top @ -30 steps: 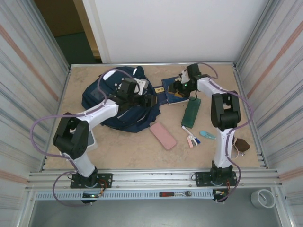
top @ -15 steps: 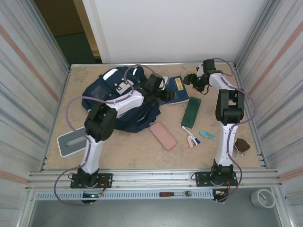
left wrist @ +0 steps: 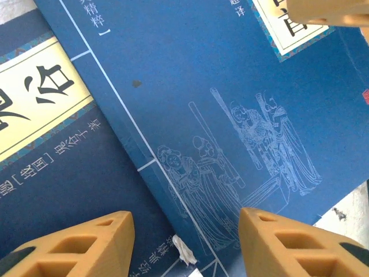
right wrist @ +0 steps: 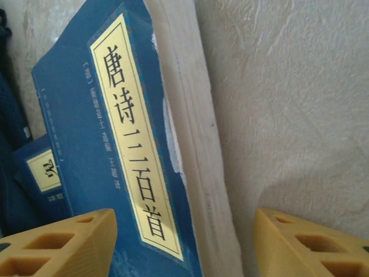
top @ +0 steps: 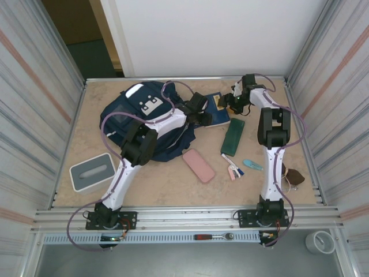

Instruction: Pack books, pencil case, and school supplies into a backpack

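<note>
A: Where were the books (top: 220, 112)?
B: 2 lay overlapping on the table (top: 173, 179), just beside the backpack (top: 118, 118). The left end effector (left wrist: 181, 222) and right end effector (right wrist: 184, 225) hung over them, released, empty.
A: Best approach?
B: Probably pinch the top book's free edge squarely.

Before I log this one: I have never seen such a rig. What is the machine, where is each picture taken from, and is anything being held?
Two robot arms are bolted at the near edge of a table; each ends in a two-finger pincer. The wide picture looks down from above and behind them. The two close-ups come from cameras on the wrists. On the table lie a navy backpack, two blue books, a pink case, a green case, some pens and a grey box. The left pincer and the right pincer are both open at the books; neither holds anything.
</note>
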